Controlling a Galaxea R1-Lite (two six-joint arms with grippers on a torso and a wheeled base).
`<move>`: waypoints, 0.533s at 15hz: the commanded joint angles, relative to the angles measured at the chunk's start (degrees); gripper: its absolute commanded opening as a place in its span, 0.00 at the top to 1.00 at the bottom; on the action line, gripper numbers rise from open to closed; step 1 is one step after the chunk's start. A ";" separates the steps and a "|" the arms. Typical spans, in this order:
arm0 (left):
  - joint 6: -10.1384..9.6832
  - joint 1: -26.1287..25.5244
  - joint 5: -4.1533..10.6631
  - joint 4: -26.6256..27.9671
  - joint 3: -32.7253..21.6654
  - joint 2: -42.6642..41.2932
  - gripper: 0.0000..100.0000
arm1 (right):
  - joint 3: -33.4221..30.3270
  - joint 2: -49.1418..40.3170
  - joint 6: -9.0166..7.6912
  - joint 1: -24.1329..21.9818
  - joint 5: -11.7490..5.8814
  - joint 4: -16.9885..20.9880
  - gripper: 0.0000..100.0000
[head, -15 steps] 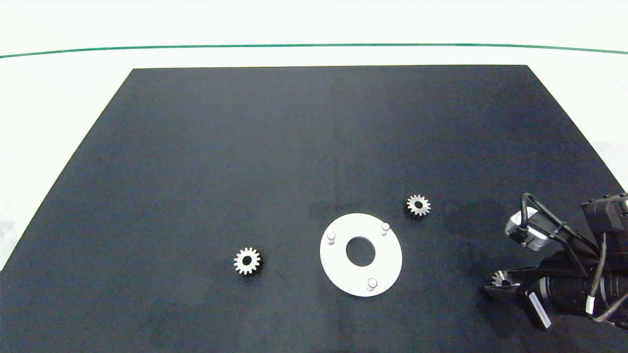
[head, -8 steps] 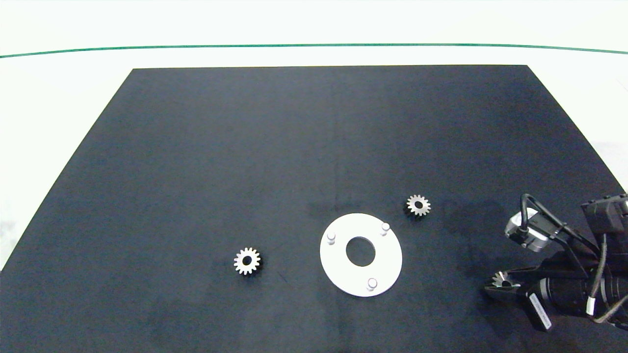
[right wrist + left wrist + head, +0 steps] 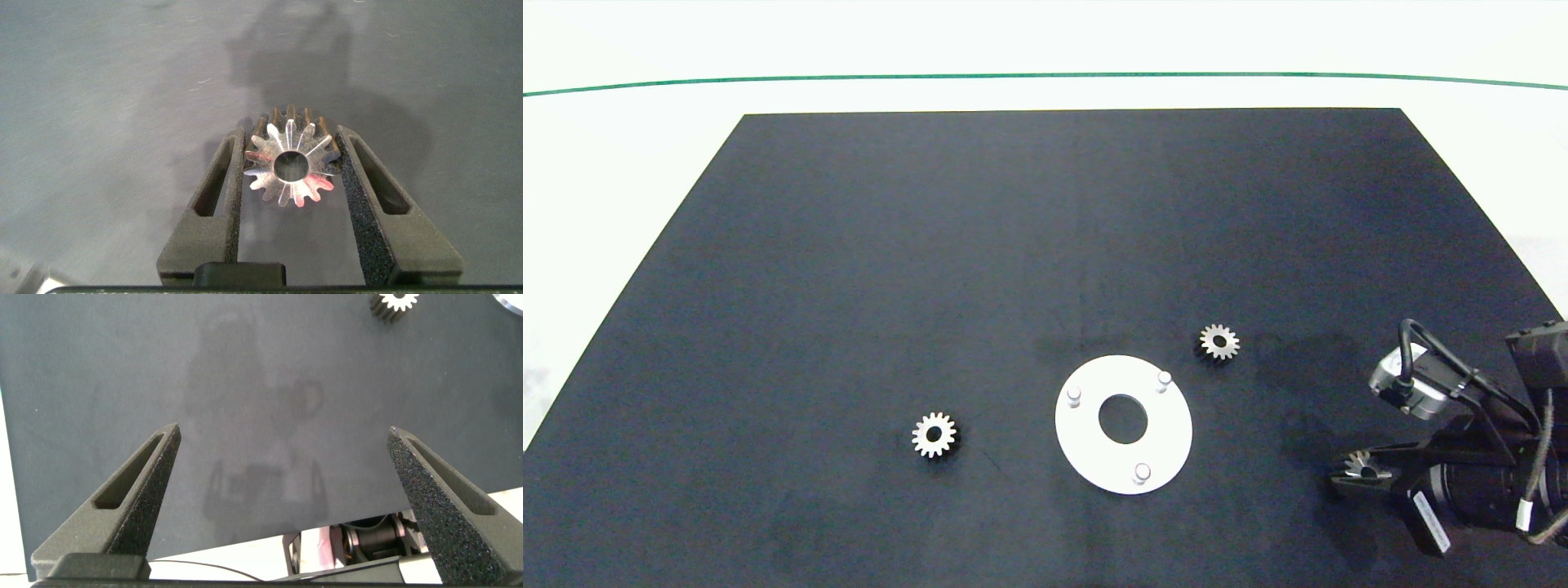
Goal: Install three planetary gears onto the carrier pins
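Right tool point(image 3: 1349, 474) grips one planetary gear point(image 3: 291, 166) near the surface's right edge; left tool point(image 3: 286, 478) gapes empty; all three carrier pins point(image 3: 1142, 471) remain bare.

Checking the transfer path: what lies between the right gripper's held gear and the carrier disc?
Head view: only bare black mat between the right gripper, shut on a gear, and the white disc.

No text, number or brand can be read anywhere. Just behind the right claw point(image 3: 1349, 477), a small white label point(image 3: 1429, 513) sits on the arm, but its print is too small to read.
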 commanded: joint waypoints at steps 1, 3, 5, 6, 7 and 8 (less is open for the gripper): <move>0.10 0.09 0.01 0.17 -0.01 0.14 0.00 | -1.70 -4.20 -1.42 3.64 0.03 4.07 0.87; 0.10 0.01 0.01 0.17 -0.01 0.23 0.00 | -3.46 -4.55 -1.77 6.02 -0.33 6.26 0.87; 0.10 0.09 0.01 0.17 -0.01 0.49 0.00 | -6.36 -4.03 -1.77 7.16 -0.41 8.11 0.87; 0.10 0.09 0.01 0.17 -0.01 0.49 0.00 | -8.38 -3.67 -1.77 8.74 -0.50 9.52 0.87; 0.10 0.09 0.01 0.17 -0.01 0.49 0.00 | -10.49 -2.80 -1.68 10.23 -0.59 11.10 0.87; 0.10 0.09 0.01 0.17 -0.10 0.58 0.00 | -12.87 -1.57 -1.50 11.73 -0.77 12.68 0.87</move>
